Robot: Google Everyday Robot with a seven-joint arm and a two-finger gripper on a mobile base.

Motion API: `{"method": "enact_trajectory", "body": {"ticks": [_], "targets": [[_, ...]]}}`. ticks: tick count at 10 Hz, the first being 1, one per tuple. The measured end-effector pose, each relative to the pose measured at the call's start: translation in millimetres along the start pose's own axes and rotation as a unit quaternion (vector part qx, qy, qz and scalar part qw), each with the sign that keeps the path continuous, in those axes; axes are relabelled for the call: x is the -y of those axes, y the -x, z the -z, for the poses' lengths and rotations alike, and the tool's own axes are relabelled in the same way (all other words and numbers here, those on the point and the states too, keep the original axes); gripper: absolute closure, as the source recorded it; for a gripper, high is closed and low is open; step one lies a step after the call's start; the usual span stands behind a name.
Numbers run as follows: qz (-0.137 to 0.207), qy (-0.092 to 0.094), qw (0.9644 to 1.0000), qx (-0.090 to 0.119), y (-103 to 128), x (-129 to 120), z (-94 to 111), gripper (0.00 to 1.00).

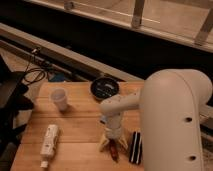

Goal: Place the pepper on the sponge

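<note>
No legible text, labels, numbers. Tool (111, 143) low over wooden table (75, 131), beside striped black block (135, 147).

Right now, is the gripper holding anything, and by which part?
It cannot be told. The gripper is low over the wooden table, right at the upper end of the pepper, whose lower end shows beneath it.

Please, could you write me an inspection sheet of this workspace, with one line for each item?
Surface: wooden table, bare wood between the things.
Job's things: pepper lies on the table near the front edge; sponge cannot be made out.
Clutter: white cup; black bowl; white bottle lying flat; black striped block beside the pepper.
Grippers: gripper points down, right at the pepper.
Cables: black cable beyond the table's far left corner.
Surroundings: railing behind a dark gap.
</note>
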Motion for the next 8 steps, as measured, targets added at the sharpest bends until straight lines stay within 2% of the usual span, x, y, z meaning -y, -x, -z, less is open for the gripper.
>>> {"method": "enact_trajectory", "body": {"ticks": [2, 3, 6, 8], "targets": [[0.003, -0.001, 1.0000, 0.000, -5, -1, 5, 0.95], [0.003, -0.001, 1.0000, 0.000, -7, -2, 7, 1.00], [0.003, -0.002, 1.0000, 0.001, -9, 1, 9, 1.00], [0.021, 0.027, 0.9989, 0.031, -16, 2, 23, 1.00]]}}
